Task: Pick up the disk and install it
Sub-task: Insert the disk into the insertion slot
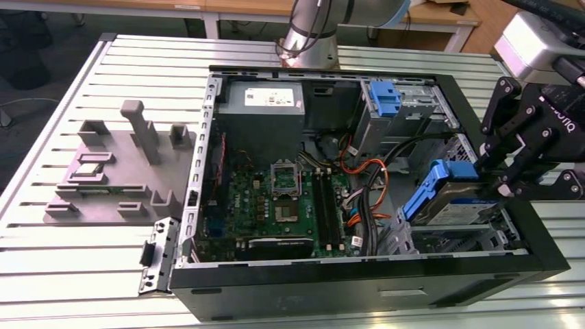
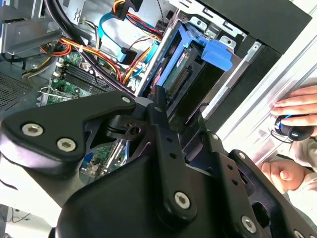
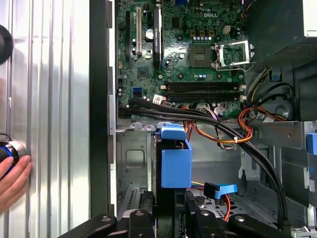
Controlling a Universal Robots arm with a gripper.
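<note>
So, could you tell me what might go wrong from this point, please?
The disk, held by the gripper, sits tilted at the drive cage and might jam. Black and orange cables run beside its carrier and could snag. A person's hand on the table nearby could be struck.

white lettering runs along the black body of my pincer [image 1: 501, 179] in the exterior view, ending in 'OTIQ'. the power supply [image 1: 260, 127] carries a white sticker [image 1: 265, 99] of fine print (nothing on it legible from here). the disk [image 1: 448, 195] wears a white-and-blue label [image 1: 468, 207], its words unreadable. in the first wrist view the motherboard [image 3: 188, 74] bears a white maker's mark and tiny component markings, too fine to read.
</note>
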